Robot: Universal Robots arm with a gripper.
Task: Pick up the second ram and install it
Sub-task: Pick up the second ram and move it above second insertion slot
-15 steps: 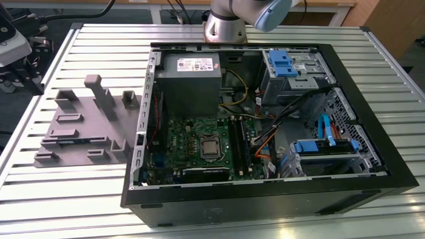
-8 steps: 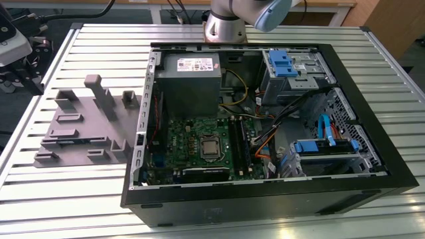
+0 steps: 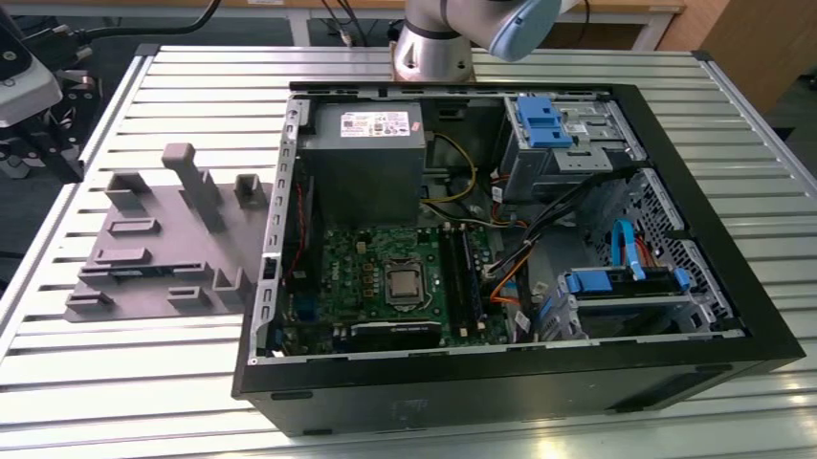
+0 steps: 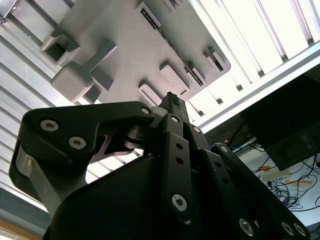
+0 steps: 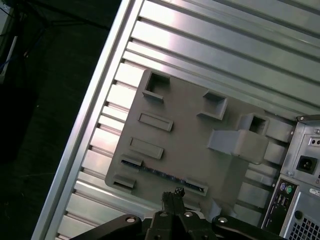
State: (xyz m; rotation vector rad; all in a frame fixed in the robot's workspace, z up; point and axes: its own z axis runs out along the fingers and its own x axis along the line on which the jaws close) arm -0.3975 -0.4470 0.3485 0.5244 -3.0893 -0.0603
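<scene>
**Stick in the tray, gripper empty**

At the exterior view's left sits the grey tray. The memory stick rests edge-up in a slot along its border. My gripper hangs over it, tips pinched together on nothing. I judge the stick light, stiff and fragile, best pinched across its flat faces, mid-length. The computer case lies at the exterior view's right.

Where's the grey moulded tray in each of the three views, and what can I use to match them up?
Exterior view: the grey moulded tray lies on the exterior view's left, beside the open computer case.
First wrist view: the tray lies beyond the gripper, next to the case's rear panel.
Second wrist view: the tray lies beyond the gripper.
Shared landmark: the ribbed metal table under the tray.
</scene>
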